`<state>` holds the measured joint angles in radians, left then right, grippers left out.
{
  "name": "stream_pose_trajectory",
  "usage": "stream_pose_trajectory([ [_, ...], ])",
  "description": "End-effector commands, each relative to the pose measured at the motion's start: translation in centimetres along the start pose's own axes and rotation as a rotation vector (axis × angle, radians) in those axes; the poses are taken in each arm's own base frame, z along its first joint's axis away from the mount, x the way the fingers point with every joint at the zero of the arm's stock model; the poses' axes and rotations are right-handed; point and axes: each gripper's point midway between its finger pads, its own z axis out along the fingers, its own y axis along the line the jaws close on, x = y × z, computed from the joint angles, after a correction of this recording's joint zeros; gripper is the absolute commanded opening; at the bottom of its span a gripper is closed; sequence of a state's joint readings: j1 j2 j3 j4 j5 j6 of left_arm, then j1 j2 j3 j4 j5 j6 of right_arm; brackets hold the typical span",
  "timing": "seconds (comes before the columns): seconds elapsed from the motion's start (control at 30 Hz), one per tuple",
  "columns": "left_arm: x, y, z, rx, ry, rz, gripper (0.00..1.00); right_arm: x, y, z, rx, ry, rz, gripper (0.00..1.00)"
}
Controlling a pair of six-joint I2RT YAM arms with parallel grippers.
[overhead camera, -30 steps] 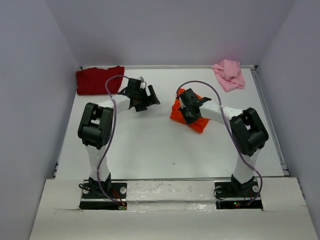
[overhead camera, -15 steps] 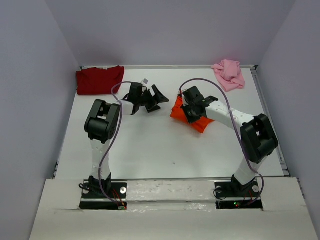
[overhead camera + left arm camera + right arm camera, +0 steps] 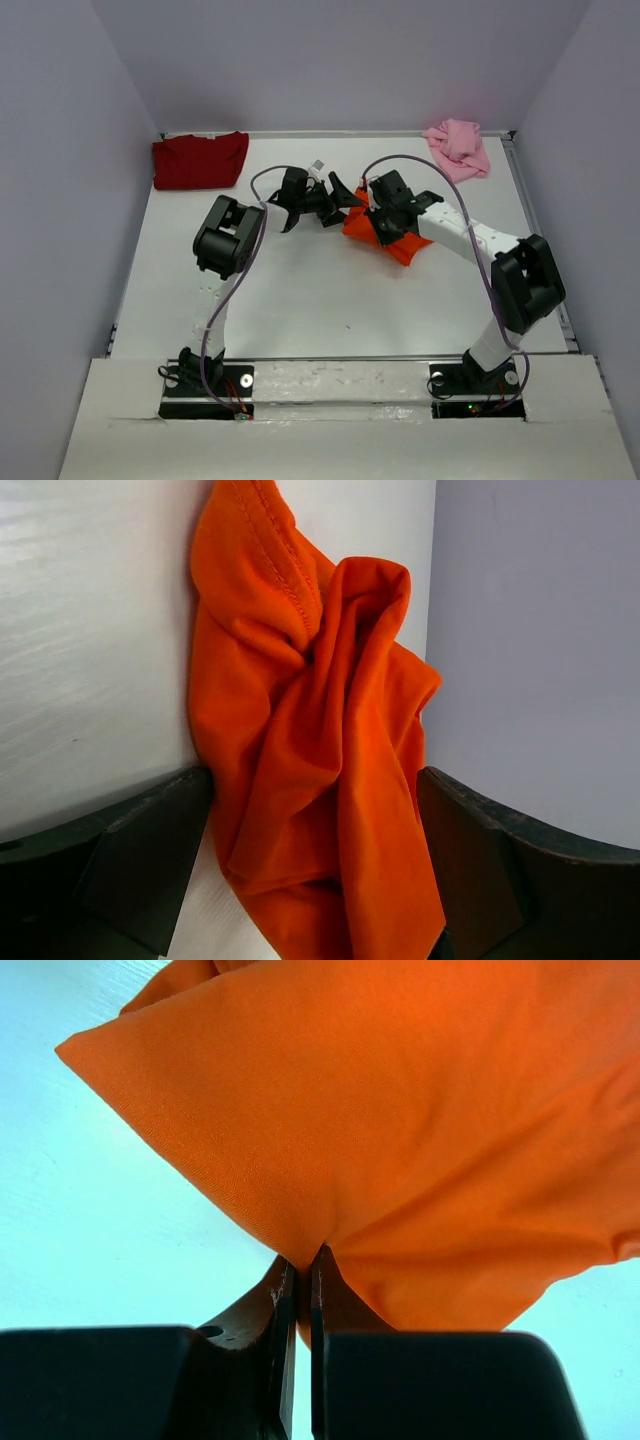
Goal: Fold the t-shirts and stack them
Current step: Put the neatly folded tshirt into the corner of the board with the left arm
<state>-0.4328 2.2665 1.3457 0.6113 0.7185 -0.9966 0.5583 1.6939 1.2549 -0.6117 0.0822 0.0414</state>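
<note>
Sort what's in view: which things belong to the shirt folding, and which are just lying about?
Job: orange shirt, pinched in the shut right gripper, with the open left gripper either side of it; dark red shirt; pink shirt.
Just there: white table; purple cable on the right arm.

Left gripper [image 3: 343, 198] and right gripper [image 3: 385, 220] meet at the orange t-shirt [image 3: 400, 245]; red t-shirt [image 3: 198, 160], pink t-shirt [image 3: 458, 148] at far corners.

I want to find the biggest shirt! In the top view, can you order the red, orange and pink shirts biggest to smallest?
1. dark red shirt: looks largest, spread fairly flat.
2. orange shirt and pink shirt: look about alike. Both are bunched up and the orange one is partly hidden, so I can't rank them.
</note>
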Motion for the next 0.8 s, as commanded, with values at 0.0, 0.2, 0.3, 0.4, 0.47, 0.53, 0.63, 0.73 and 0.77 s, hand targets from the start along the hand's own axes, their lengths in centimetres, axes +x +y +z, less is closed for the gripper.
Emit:
stream_pose_trajectory([
  [0.0,2.8,1.9,0.7,-0.045,0.109,-0.075,0.99,-2.4,0.1,-3.1,-0.004,-0.097,-0.007,0.00],
  [0.2,4.4,3.8,0.3,-0.127,0.162,-0.069,0.99,-2.5,-0.2,-3.3,0.008,-0.102,-0.009,0.00],
  [0.3,4.9,5.2,-0.4,-0.182,0.173,-0.061,0.99,-2.5,-0.3,-3.2,0.018,-0.100,-0.011,0.00],
  [0.4,5.2,6.0,-1.6,-0.219,0.162,-0.051,0.99,-2.5,-0.6,-3.2,0.032,-0.100,-0.013,0.00],
  [0.47,5.7,5.9,-2.2,-0.229,0.172,-0.045,0.99,-2.6,-0.5,-3.2,0.027,-0.100,-0.013,0.00],
  [0.53,6.1,5.7,-2.6,-0.229,0.179,-0.039,0.99,-2.5,-0.5,-3.0,0.026,-0.099,-0.014,0.00],
  [0.63,7.0,5.8,-3.3,-0.234,0.186,-0.039,0.99,-2.4,-0.5,-3.0,0.026,-0.099,-0.015,0.00],
  [0.73,8.2,6.8,-3.6,-0.242,0.204,-0.054,0.99,-2.6,-0.3,-3.1,0.015,-0.102,-0.015,0.00],
  [0.77,8.5,7.0,-3.6,-0.242,0.212,-0.057,0.99,-2.5,-0.3,-3.0,0.013,-0.101,-0.015,0.00],
])
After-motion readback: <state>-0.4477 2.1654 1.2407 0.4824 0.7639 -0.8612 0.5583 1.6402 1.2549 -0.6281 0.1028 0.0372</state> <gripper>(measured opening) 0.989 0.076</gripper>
